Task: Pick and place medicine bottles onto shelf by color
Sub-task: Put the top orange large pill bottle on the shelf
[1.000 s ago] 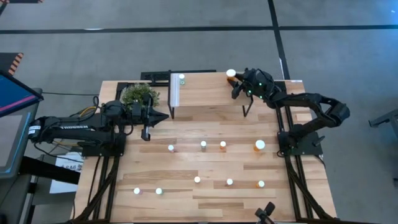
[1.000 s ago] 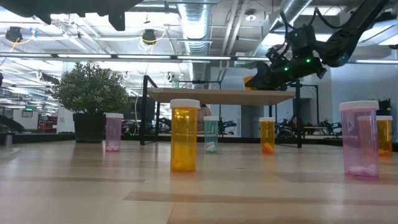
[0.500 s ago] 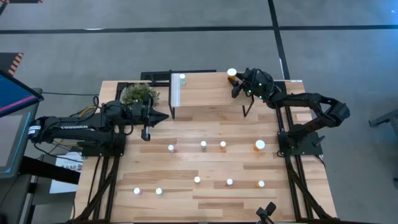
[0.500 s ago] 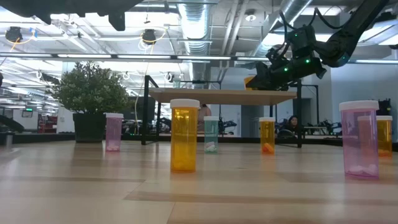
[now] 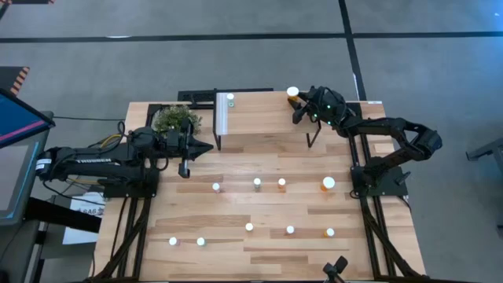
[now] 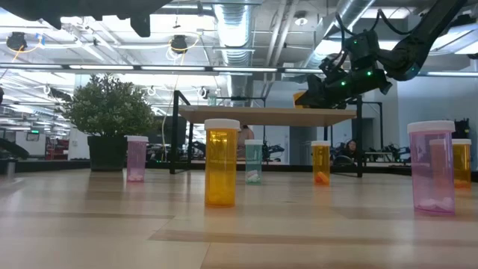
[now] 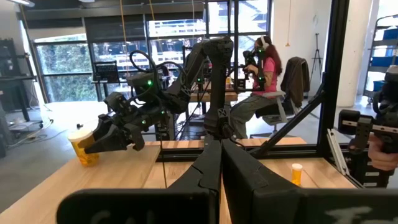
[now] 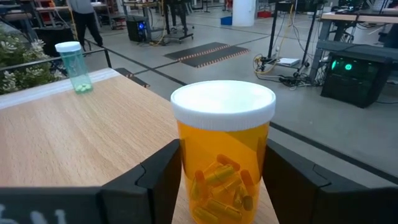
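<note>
The right gripper (image 5: 296,108) is up over the shelf (image 5: 259,114), at the shelf's far right corner; its two fingers (image 8: 155,177) sit on each side of a big orange bottle (image 8: 222,149) that stands on the shelf close to the edge; whether they press it or have let go cannot be told. A green bottle (image 8: 73,65) stands at the shelf's other end, near the white strip (image 5: 221,115); the wood between the two bottles is bare. The left gripper (image 5: 206,146) waits high beside the plant (image 5: 175,119), its fingers (image 7: 208,174) pressed together on nothing. More bottles stand spread out on the table (image 5: 236,161) nearer the front, with wide gaps between them; one more big orange bottle (image 5: 328,184) is near the right arm's base.
</note>
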{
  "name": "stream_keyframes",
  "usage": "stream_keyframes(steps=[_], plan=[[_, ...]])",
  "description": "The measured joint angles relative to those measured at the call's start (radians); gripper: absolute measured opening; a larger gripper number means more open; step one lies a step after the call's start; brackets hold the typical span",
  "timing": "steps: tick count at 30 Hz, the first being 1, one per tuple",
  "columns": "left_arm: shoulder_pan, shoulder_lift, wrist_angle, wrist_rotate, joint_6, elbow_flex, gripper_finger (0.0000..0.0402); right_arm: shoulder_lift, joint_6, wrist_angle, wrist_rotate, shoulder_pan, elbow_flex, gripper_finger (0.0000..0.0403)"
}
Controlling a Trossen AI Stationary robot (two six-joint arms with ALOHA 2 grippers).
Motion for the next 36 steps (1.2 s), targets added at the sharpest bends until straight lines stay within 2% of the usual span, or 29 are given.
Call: stream_keyframes(steps=[16, 36], plan=[[0.000, 0.000, 0.000, 0.000, 0.000, 0.000, 0.0000, 0.000, 0.001, -0.006, -0.001, 0.028, 0.000, 0.0230], [0.000, 0.000, 0.000, 0.000, -0.005, 0.000, 0.0000, 0.001, -0.020, -0.038, -0.060, 0.028, -0.001, 0.0230]])
